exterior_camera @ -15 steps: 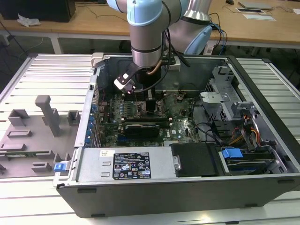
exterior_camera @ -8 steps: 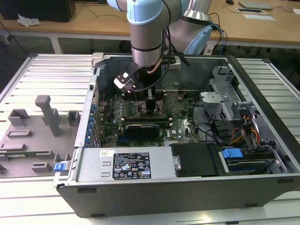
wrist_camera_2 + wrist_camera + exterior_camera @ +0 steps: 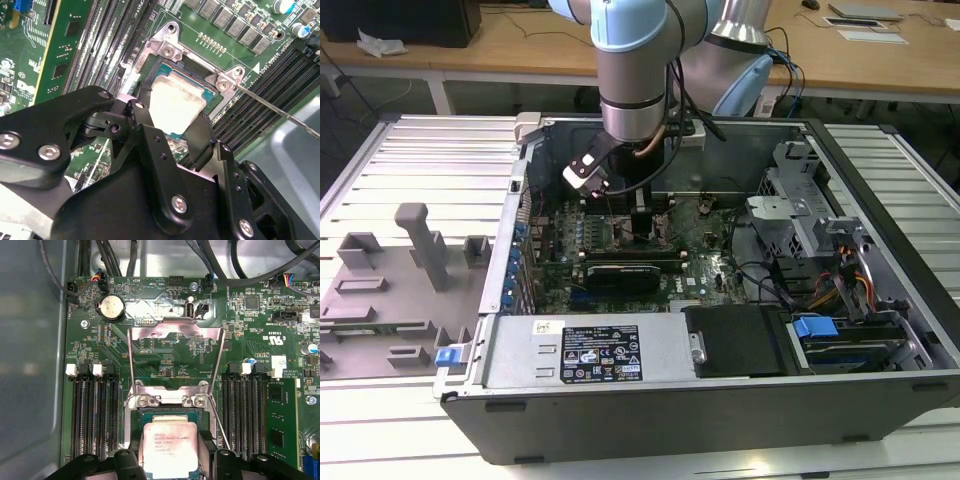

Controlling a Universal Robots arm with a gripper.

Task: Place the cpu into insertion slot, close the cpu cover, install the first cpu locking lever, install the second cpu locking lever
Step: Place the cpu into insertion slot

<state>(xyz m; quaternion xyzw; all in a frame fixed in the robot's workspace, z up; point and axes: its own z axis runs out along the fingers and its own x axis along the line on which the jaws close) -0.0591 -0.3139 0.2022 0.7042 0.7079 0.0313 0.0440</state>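
The cpu (image 3: 175,102), a square chip with a silver top, sits between my gripper's (image 3: 172,117) two black fingers (image 3: 200,135), which press on its opposite edges. It lies level in or just above the insertion slot (image 3: 165,412); I cannot tell whether it is fully seated. The cpu (image 3: 170,447) and gripper (image 3: 170,462) show the same in the first wrist view. The cpu cover (image 3: 175,332) stands swung open behind the slot. A thin wire locking lever (image 3: 280,112) sticks out free beside the slot. In the exterior view the gripper (image 3: 642,232) is down on the motherboard inside the open computer case.
Black memory slots (image 3: 95,415) flank the socket on both sides. A long black card (image 3: 625,272) lies across the board near the gripper. The power supply (image 3: 580,350), drive cage (image 3: 800,220) and cables (image 3: 840,280) crowd the case. A grey fixture tray (image 3: 390,290) lies at the exterior view's left.
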